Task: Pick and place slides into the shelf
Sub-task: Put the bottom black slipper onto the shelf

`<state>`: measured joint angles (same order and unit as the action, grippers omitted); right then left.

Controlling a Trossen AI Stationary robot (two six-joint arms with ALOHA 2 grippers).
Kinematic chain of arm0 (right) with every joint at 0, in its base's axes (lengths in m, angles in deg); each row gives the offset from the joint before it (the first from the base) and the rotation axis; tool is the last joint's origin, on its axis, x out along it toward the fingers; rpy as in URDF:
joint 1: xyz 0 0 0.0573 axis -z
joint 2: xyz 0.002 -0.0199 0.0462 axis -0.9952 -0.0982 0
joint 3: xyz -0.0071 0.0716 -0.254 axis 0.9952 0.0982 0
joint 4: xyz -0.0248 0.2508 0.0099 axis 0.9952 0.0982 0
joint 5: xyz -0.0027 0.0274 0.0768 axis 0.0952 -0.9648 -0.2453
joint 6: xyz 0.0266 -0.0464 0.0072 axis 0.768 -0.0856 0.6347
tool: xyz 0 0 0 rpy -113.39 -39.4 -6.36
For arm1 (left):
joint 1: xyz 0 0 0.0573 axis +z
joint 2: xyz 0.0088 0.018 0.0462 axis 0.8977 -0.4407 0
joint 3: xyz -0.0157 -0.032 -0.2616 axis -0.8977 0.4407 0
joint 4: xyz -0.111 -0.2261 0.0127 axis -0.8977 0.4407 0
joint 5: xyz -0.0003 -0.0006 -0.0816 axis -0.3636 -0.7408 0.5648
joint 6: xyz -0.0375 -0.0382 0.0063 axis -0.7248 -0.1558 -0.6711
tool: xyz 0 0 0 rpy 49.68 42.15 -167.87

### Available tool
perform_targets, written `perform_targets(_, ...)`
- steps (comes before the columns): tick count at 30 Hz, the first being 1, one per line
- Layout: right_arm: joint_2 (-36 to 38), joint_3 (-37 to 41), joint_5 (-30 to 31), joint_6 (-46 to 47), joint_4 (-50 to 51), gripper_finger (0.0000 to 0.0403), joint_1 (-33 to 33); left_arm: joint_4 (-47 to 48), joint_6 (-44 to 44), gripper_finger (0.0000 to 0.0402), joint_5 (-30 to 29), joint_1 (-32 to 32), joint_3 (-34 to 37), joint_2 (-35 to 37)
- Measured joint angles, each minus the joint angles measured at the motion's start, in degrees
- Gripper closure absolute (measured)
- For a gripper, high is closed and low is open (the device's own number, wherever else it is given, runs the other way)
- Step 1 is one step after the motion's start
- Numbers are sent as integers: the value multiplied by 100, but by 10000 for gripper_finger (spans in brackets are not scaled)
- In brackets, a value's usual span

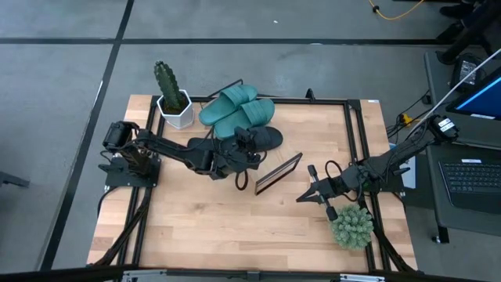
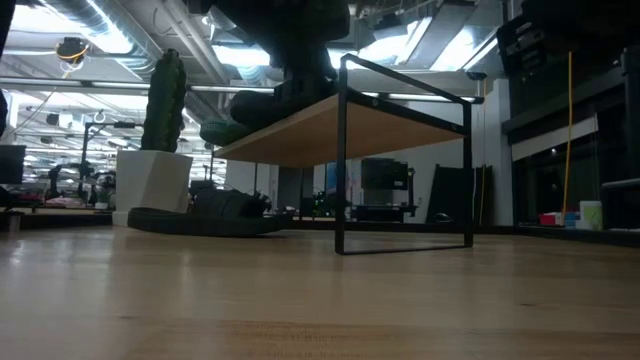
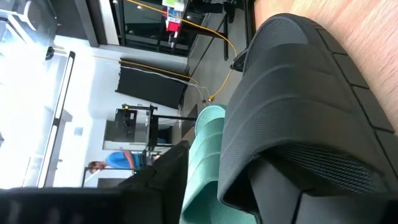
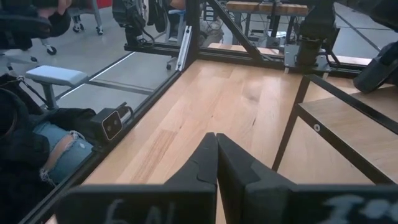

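The wooden table (image 1: 235, 227) carries the shelf (image 1: 329, 133), whose black frame and slanted plank top occupy its far middle part; in the low view the plank (image 2: 330, 125) tilts up on thin black legs. The left arm (image 1: 168, 149) reaches from its base at the table's left edge, stretched low toward the middle, and the left gripper (image 1: 244, 149) sits at a black slide (image 1: 264, 139) lying on the shelf plank's left end. The left wrist view shows that black slide (image 3: 298, 112) filling the frame at close range, and the fingers are apart. The teal pair of slides (image 1: 239, 110) lies just behind the black one, touching it, near the potted cactus (image 1: 172, 94). The right arm (image 1: 391, 160) waits at the table's right side, its gripper (image 1: 301, 197) with fingers pressed together over bare wood, beside a small round plant (image 1: 351, 225).
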<state>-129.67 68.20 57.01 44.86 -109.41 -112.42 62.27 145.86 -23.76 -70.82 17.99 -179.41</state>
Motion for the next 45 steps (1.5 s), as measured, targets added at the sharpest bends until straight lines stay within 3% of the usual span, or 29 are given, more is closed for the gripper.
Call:
perform_targets(18, 0, 0, 2, -1, -29, 400, 0, -35, 20, 232, -189, 108, 0, 4)
perform_targets(26, 0, 0, 2, -4, -29, 400, 0, -118, 314, 232, -611, 4, 0, 4)
perform_targets(45, 0, 0, 4, 0, -26, 400, 0, -153, 276, 232, -538, -61, 0, 2)
